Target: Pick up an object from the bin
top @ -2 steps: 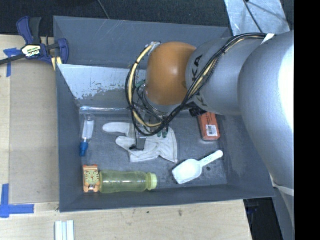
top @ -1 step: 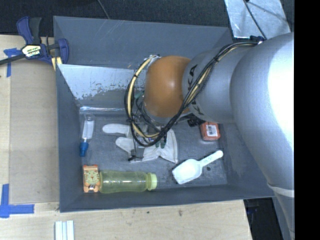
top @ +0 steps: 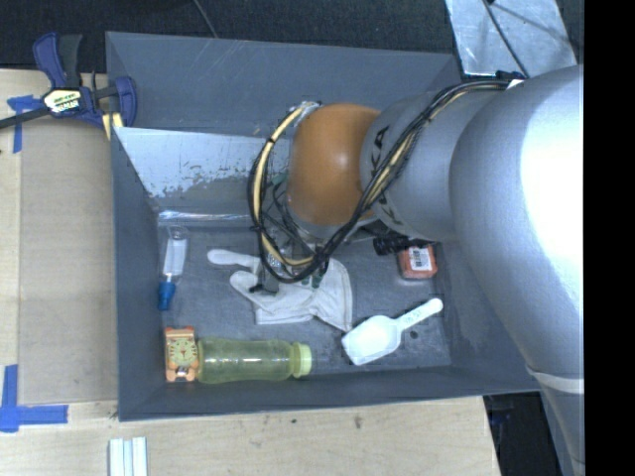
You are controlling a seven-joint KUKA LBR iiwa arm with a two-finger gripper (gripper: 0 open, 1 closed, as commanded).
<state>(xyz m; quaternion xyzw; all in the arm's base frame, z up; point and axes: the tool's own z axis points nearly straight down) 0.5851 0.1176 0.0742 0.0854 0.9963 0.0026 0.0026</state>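
The tool (top: 282,266) hangs low over the middle of the bin (top: 134,296), under the arm's orange cover (top: 327,167) and a loop of cables (top: 263,181). These hide its tip, so I cannot tell how far open it is or whether it has hold of anything. A crumpled white cloth (top: 303,303) lies right beneath it and spreads toward 5 o'clock; whether the tool touches the cloth I cannot tell. At 4 o'clock a white plastic scoop (top: 382,335) lies apart from the cloth, handle pointing to 2 o'clock. At 3 o'clock a small orange block (top: 418,261) sits beside the arm. At 9 o'clock lies a small clear tube with a blue cap (top: 171,271). At 7 o'clock a yellow-green bottle (top: 248,360) lies on its side along the near wall.
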